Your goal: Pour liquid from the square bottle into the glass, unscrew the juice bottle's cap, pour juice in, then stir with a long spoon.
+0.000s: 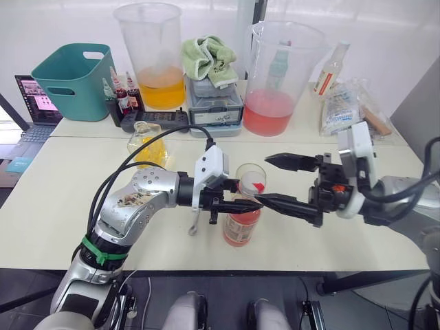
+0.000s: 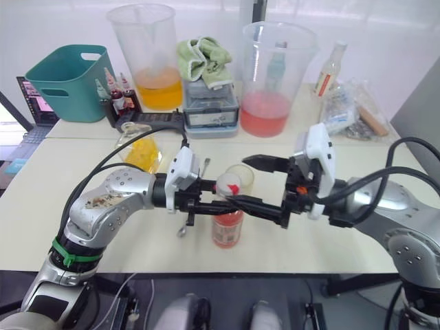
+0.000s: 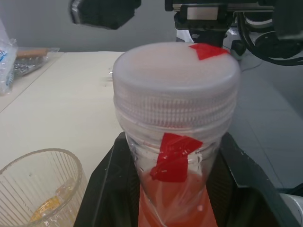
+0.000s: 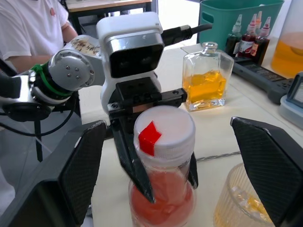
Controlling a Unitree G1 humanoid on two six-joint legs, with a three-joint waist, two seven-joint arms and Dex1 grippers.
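Observation:
My left gripper (image 1: 239, 205) is shut on the juice bottle (image 1: 240, 227), gripping it just under the white cap (image 4: 163, 130). The bottle stands upright near the table's front edge, and the cap, marked with red tape, sits on its neck. My right gripper (image 1: 261, 180) is open, one finger on each side of the cap and both clear of it. Just behind the bottle is the ribbed glass (image 2: 242, 174), with a little yellow liquid in it. The square bottle (image 1: 148, 144) stands at the back left, uncapped. The long spoon (image 2: 187, 225) lies flat beside my left gripper.
Along the back stand a teal basket (image 1: 72, 79), small dropper bottles (image 1: 120, 96), two huge pitchers (image 1: 152, 55) (image 1: 278, 75), a box topped with a green cloth (image 1: 210, 58), a slim bottle (image 1: 330, 69) and a plastic bag (image 1: 347, 103). A person in a white shirt (image 4: 28, 28) sits off to the left of the table.

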